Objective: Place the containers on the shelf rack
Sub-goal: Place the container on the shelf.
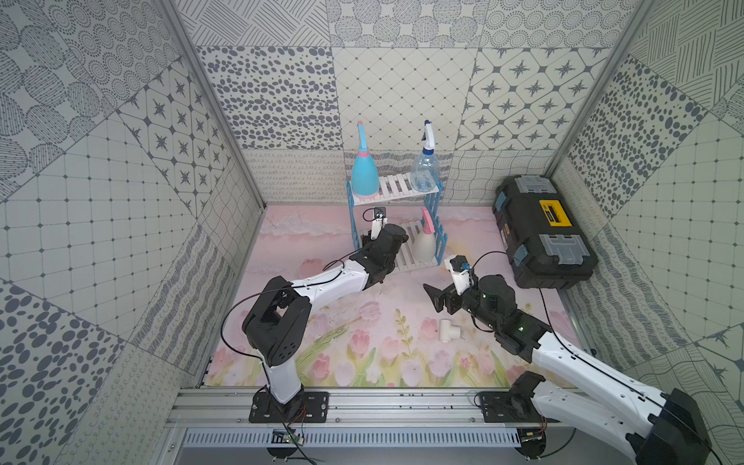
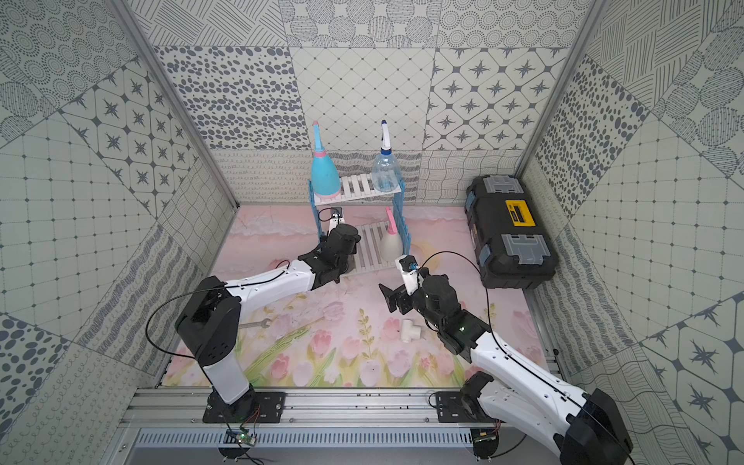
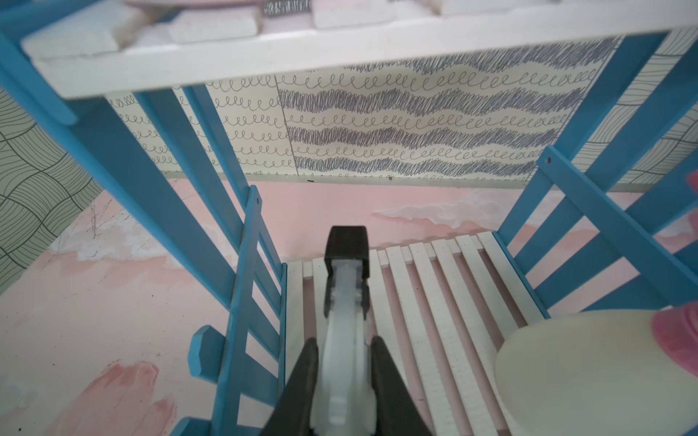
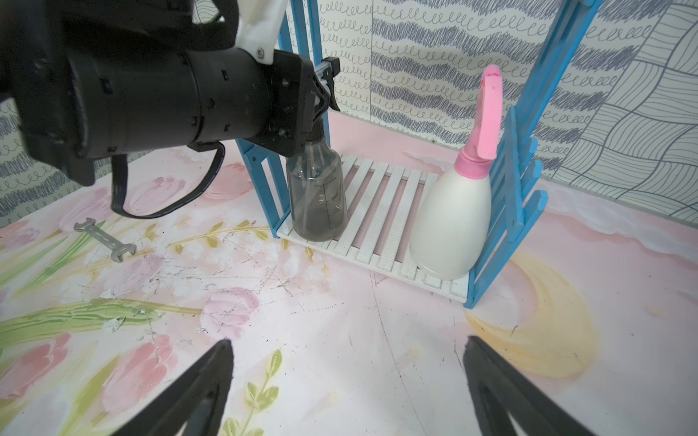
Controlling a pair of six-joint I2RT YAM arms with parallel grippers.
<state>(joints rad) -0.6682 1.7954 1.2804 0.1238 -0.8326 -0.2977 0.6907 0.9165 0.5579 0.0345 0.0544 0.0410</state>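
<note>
Patterned tile walls (image 1: 120, 161), pink tulip mat (image 1: 362, 362). Black toolbox (image 1: 543, 233) sits at the right of both top views, shelf rack (image 1: 396, 185) at upper centre.

Top shelf: light blue bottle (image 1: 364, 177) at the left end, clear bottle (image 1: 424, 173) at the right end. Lower shelf: cream bottle (image 1: 424, 243) at the right end, smoky bottle (image 4: 317, 200) at the opposite end just inside the side frame. It is upright, base seemingly down on the slats (full seating hard to confirm).

Handling guess for the smoky one: thin hard plastic, looks near empty so light. Smooth cone body is slippery, and it looks top-heavy, tippy on slats. Neck or trigger head is the sane grab spot.

Left gripper (image 3: 343, 343) pinches exactly there, fingers (image 3: 302, 370) either side of the pale trigger head (image 3: 345, 302). Black nozzle (image 3: 346, 241) pokes past the tips, body hangs below the jaws. Right gripper (image 4: 348, 339) is spread wide and empty over the mat before the rack, touching no bottle.
</note>
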